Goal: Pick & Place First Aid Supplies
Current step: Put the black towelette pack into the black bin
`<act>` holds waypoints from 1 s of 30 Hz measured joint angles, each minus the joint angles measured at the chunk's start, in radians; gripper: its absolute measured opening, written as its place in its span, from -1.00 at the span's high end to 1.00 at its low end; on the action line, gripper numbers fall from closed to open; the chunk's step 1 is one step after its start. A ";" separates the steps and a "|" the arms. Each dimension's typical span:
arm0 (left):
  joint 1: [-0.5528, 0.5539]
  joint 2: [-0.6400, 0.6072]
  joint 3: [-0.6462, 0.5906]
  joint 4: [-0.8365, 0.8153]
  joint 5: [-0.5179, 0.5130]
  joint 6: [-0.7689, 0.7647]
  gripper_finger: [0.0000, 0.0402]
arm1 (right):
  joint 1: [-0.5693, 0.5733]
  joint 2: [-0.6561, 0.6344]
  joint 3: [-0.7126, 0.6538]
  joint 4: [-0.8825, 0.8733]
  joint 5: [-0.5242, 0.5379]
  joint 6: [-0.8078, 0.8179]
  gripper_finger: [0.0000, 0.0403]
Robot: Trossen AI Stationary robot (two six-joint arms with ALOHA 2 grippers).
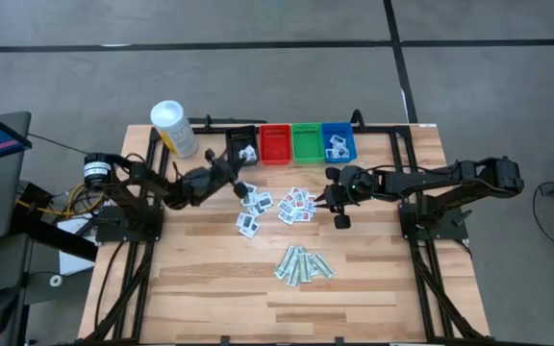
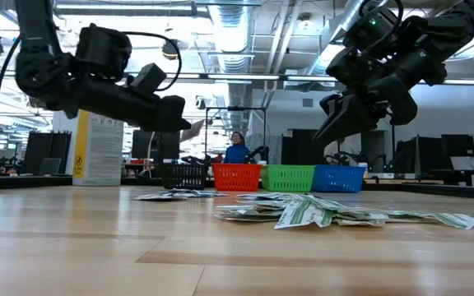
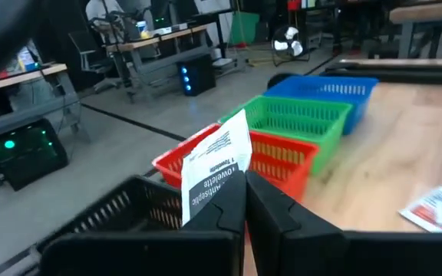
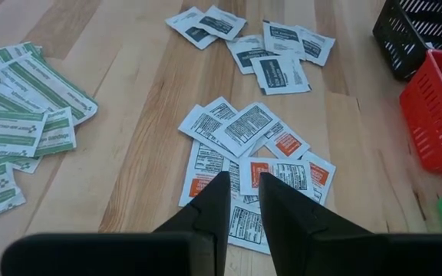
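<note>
My left gripper (image 3: pixel 244 195) is shut on a white packet with dark print (image 3: pixel 217 165) and is raised beside the black bin (image 3: pixel 121 207), near the table's far side (image 1: pixel 233 178). My right gripper (image 4: pixel 242 184) hovers above the pile of red-print white packets (image 4: pixel 252 153), fingers a narrow gap apart and touching nothing (image 1: pixel 337 200). Dark-print packets (image 4: pixel 271 46) lie flat toward the left arm (image 1: pixel 253 207). Pale-green strips (image 1: pixel 304 264) lie in a heap nearer the near edge. My left gripper pinches the white packet between its two fingers at one end (image 3: pixel 219 201). The rest of the packet sticks out past the fingertips, tilted. The fingers point roughly level toward the bins at the far edge. The packet is lifted clear of the table.
Black (image 1: pixel 241 144), red (image 1: pixel 275 144), green (image 1: pixel 307 142) and blue (image 1: pixel 339 142) bins stand in a row at the far edge; the black and blue ones hold packets. A white canister (image 1: pixel 174 128) stands at the far left corner. Bare wood lies along the near edge.
</note>
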 joint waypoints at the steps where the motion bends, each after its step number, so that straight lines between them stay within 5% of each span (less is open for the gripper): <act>1: 0.027 0.000 0.006 0.000 0.029 0.000 0.97 | 0.000 0.000 0.000 0.000 0.000 -0.001 0.68; 13: 0.254 0.000 0.019 -0.046 0.188 -0.065 0.97 | 0.000 0.000 0.000 -0.001 0.000 -0.003 0.68; 30: 0.262 0.000 0.019 -0.091 0.257 -0.090 0.96 | 0.000 0.000 0.000 -0.002 0.001 -0.014 0.68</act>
